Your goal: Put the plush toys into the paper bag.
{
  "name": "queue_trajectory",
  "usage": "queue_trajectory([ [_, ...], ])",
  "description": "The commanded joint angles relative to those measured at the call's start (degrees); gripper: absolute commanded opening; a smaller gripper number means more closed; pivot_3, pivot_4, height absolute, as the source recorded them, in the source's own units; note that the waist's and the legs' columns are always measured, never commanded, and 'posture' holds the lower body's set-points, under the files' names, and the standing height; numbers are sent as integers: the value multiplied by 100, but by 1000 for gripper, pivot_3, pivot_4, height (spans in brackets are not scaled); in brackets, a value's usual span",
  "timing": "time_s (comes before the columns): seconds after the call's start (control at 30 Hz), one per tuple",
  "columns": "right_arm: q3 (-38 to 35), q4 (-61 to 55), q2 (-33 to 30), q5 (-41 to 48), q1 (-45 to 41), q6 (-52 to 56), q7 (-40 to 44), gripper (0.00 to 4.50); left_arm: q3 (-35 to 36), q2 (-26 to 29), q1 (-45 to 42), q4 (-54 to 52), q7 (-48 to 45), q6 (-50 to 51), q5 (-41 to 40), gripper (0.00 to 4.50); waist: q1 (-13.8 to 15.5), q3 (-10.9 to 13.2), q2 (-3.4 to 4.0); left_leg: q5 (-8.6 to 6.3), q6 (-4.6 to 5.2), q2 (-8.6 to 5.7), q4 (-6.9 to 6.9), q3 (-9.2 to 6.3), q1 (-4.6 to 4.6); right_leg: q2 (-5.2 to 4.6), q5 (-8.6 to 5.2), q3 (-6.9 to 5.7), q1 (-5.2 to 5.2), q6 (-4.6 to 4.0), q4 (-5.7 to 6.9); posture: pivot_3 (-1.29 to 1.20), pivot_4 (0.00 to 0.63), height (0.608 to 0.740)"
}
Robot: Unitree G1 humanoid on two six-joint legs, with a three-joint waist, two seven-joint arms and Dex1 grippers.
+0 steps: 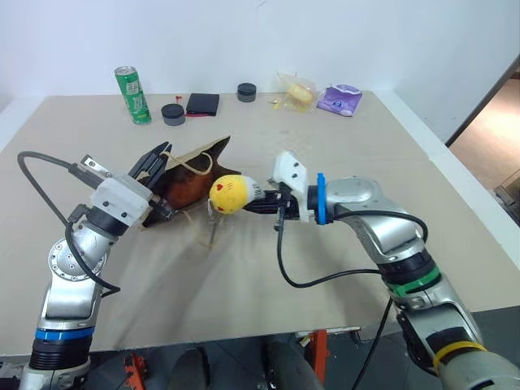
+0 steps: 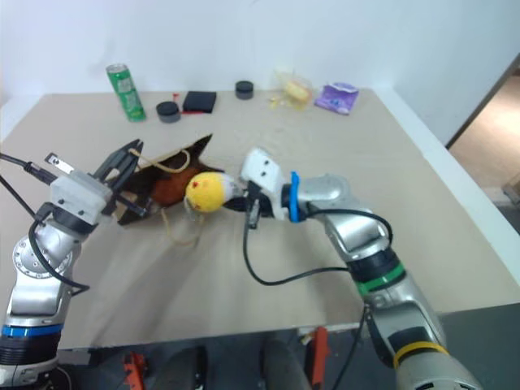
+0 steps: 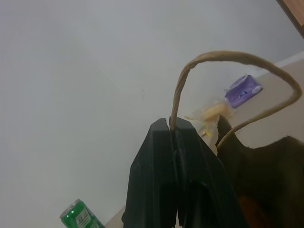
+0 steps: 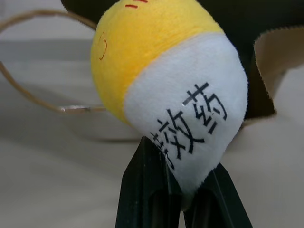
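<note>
Paper bag (image 1: 185, 180) mouth partly filled by brown toy (image 1: 188, 189); egg toy (image 1: 231, 193) fronts opening; table (image 1: 341, 203) right bare.

The paper bag (image 1: 188, 180) is plain brown kraft paper. It lies tilted on the counter (image 1: 341, 171), with its open mouth turned toward the egg-shaped toy, and one thin tan loop handle (image 3: 223, 59) is raised while the other loop (image 1: 210, 231) rests on the counter. Something reddish-brown is visible inside the mouth; whether it is the monkey cannot be told. The egg-shaped plush toy (image 1: 230, 193) is yellow above and white below, with black characters printed on the white part. It is off the counter, right at the mouth of the bag.
</note>
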Motion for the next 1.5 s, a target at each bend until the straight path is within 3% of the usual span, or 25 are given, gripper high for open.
queue_trajectory([
  [0.03,161,650,292,-443,-474,-384,-160,54,57,12,-110,-219,78,17,-57,0,-1,0,0,0,0,0,0,0,0,0,0,0,0,-2,0,0,150,740],
  [0.27,155,1512,989,-618,-1063,-558,-233,54,18,-19,-22,-346,80,46,-39,0,-1,0,-1,0,0,1,-6,-3,-3,2,9,-5,-2,11,0,0,150,740],
  [0.5,300,1239,1587,-672,-1122,-279,-271,54,-37,-82,58,-429,107,103,-11,0,-1,0,0,-4,-2,1,-11,-7,-5,2,6,-8,-3,7,0,0,150,740],
  [0.83,267,2194,2242,-1287,-1276,-695,-1200,54,-87,-91,13,-442,144,170,-7,0,-3,-1,-2,-4,-3,4,-5,-7,-3,2,10,-16,-3,5,0,0,150,740],
  [0.93,-32,1897,2199,-1043,-1251,-630,-1118,1081,-59,-88,14,-453,157,220,-33,0,-2,-2,-3,-4,-3,4,-5,-7,-7,1,10,-15,-3,6,0,0,150,740],
  [1.03,-223,1278,1912,-806,-1113,-435,-853,2599,-48,-76,24,-446,145,235,-41,0,0,-1,-3,-4,-3,4,-8,-9,-8,2,9,-15,-4,4,0,0,150,740],
  [1.07,-280,1109,1841,-722,-1077,-334,-802,2869,-45,-75,22,-440,143,235,-41,0,1,-1,-2,-5,-3,4,-8,-10,-9,2,9,-15,-3,4,0,0,150,740],
  [1.13,-445,708,1665,-518,-969,-164,-692,3925,-40,-72,-9,-387,139,228,-48,0,2,-2,-3,-5,-4,4,-8,-10,-8,2,9,-15,-3,3,0,0,150,740],
  [1.17,-541,524,1586,-385,-916,-21,-631,4231,-36,-73,-30,-357,141,229,-56,0,3,-2,-3,-5,-4,4,-8,-10,-8,2,8,-15,-3,4,0,0,150,740],
  [1.2,-587,402,1495,-330,-862,36,-594,4429,-33,-77,-51,-329,142,239,-70,0,3,-2,-3,-5,-4,4,-8,-10,-8,2,8,-15,-3,4,0,0,150,740],
  [1.5,-641,-111,701,-216,-124,-439,-229,4429,-19,-90,-143,-179,116,320,-199,0,0,-2,-3,-5,-4,4,-7,-10,-4,2,5,-15,-1,11,0,0,150,740],
])
